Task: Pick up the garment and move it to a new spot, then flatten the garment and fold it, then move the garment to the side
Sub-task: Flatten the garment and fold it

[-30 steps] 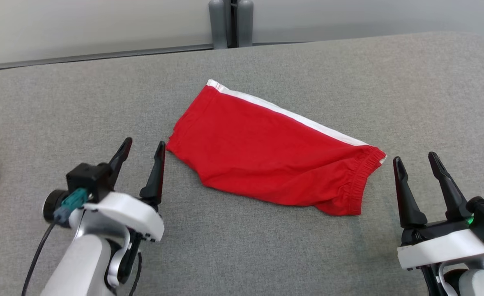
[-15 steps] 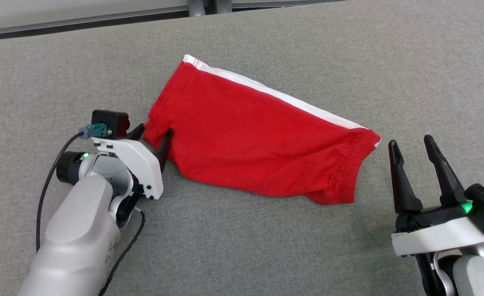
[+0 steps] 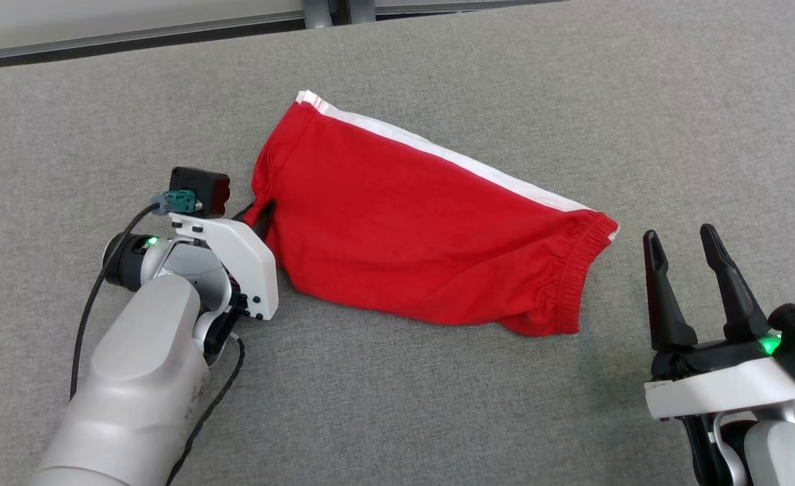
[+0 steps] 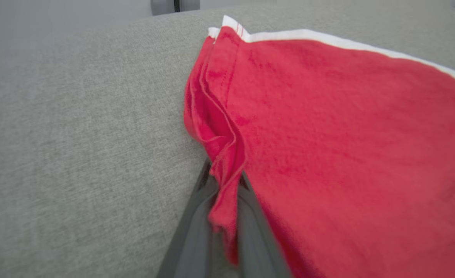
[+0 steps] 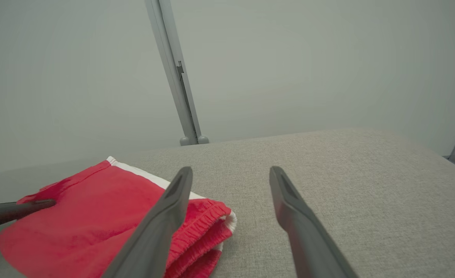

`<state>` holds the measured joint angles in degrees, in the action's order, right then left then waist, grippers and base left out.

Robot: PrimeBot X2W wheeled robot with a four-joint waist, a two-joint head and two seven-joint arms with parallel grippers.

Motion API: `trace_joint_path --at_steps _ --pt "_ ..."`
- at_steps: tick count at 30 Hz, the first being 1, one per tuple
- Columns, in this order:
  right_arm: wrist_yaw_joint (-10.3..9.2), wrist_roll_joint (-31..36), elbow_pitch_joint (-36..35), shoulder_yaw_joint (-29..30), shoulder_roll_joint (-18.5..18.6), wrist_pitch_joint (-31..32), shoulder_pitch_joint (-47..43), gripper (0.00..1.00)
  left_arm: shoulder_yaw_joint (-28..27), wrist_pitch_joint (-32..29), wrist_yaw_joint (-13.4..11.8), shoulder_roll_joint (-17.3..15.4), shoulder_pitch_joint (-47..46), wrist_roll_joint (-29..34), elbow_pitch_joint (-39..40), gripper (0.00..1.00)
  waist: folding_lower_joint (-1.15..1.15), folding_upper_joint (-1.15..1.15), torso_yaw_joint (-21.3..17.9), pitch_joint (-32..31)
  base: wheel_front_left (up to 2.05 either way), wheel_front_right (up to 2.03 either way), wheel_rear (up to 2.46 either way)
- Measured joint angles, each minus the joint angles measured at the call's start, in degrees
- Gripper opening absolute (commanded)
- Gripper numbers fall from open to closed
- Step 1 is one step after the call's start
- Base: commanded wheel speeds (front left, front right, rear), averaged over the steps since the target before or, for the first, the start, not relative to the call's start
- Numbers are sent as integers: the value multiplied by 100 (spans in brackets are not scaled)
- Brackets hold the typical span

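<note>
The garment (image 3: pixel 424 223) is a pair of red shorts with a white side stripe, lying flat across the grey padded surface (image 3: pixel 438 405). My left gripper (image 3: pixel 260 214) is shut on the garment's left hem corner. In the left wrist view a fold of red cloth (image 4: pixel 225 185) is pinched between the two grey fingers (image 4: pixel 196 224). My right gripper (image 3: pixel 682 239) stands open just right of the elastic waistband (image 3: pixel 583 270), touching nothing. The right wrist view has its fingers (image 5: pixel 173 216) spread, with the garment (image 5: pixel 96 216) at lower left.
The grey surface ends at a far edge with a pale wall behind it. A grey vertical post (image 5: pixel 177 77) rises beyond that edge. Bare grey fabric lies around the shorts on every side.
My left gripper moved up to the shorts' left hem corner and shut on it, bunching the cloth there. The camera tilted down early on. The right gripper stayed open and still.
</note>
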<state>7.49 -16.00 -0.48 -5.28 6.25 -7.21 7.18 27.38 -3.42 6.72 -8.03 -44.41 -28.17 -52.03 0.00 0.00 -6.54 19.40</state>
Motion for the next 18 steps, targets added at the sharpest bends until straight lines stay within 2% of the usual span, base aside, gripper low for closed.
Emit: trace_joint_path --at_steps 5,9,14,18 --pt "0 21 -54 58 -2 32 -81 100 -67 352 -211 -1 374 -24 214 0 0 0 157 -106 0 0 0" --pt "0 67 -92 88 -1 121 -218 100 -146 557 -485 -48 966 -88 661 0 0 0 309 -247 0 0 0" --pt "0 102 -116 78 -1 236 -352 100 -398 630 -854 -238 2101 -378 1628 0 0 0 421 -503 0 0 0" --pt "0 100 -164 131 30 321 -450 100 -537 385 -1163 -402 3014 -579 2564 0 0 0 469 -654 0 0 0"
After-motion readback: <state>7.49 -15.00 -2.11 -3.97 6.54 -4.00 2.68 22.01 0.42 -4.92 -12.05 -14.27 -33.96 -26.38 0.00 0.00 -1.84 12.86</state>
